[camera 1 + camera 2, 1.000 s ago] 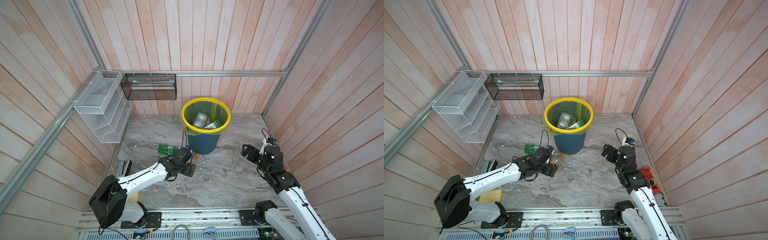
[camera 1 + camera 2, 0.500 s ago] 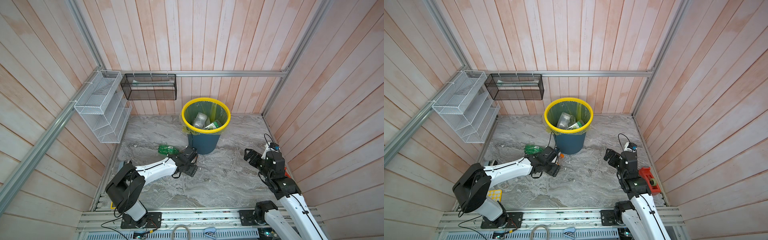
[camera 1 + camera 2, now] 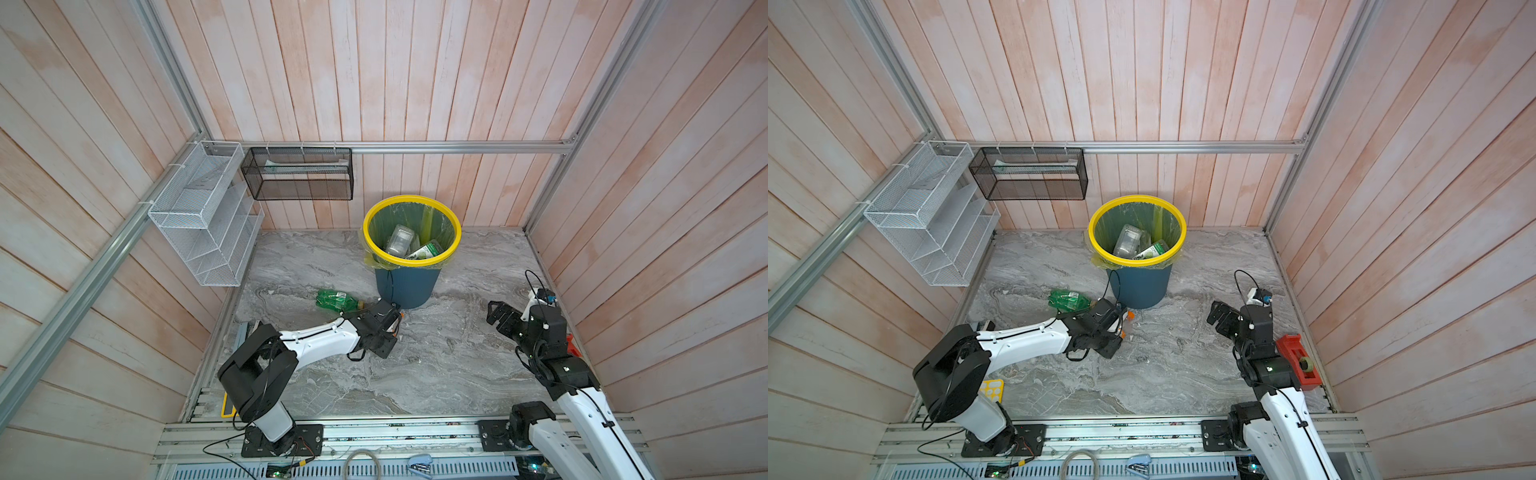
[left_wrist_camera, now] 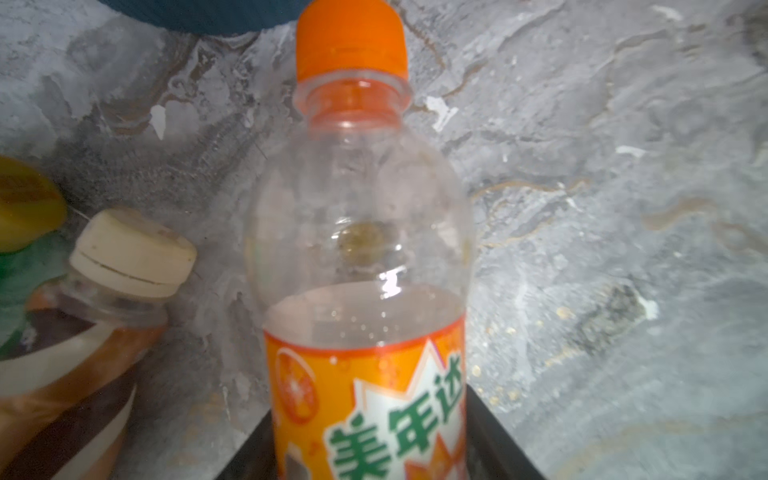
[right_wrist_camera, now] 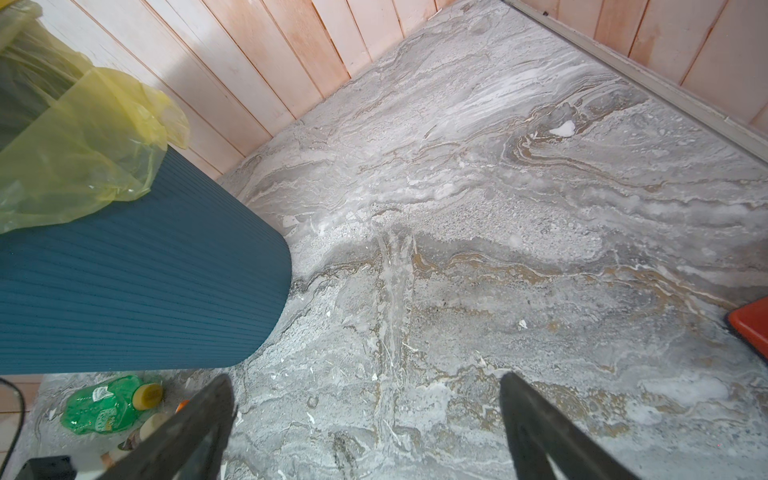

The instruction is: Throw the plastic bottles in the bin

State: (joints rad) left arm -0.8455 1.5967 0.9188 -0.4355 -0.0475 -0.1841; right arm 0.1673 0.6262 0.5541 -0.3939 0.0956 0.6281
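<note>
Beside bin (image 3: pixel 403 286), left arm (image 3: pixel 320 338) low, clasping bottle (image 4: pixel 365 249)

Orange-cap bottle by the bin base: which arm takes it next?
Left. The left gripper has its jaws against both sides of the orange-capped bottle, close to the bin. The right gripper is open and empty, over bare floor.

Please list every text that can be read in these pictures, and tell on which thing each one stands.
"美年达": orange label of the orange-capped bottle, left wrist view.
Green bottle, its label: too small to read.
Brown bottle, its label: blurred, unreadable.
Labelled bottle in the bin: too small.
</note>
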